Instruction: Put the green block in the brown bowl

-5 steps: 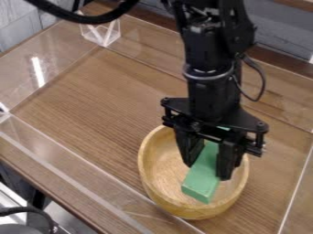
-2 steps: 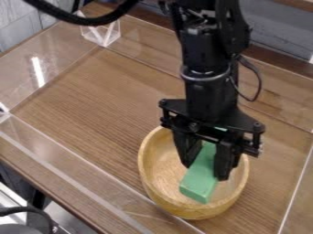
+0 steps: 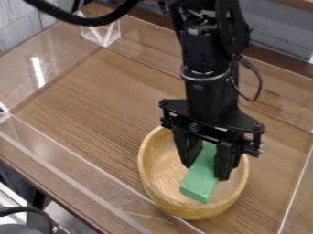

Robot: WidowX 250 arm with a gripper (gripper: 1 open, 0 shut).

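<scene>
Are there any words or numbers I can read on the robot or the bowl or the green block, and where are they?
None that I can read. The black robot arm, the bowl and the green block show no letters or numbers.

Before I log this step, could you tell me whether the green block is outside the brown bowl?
No, the green block shows within the rim of the brown bowl.
</scene>
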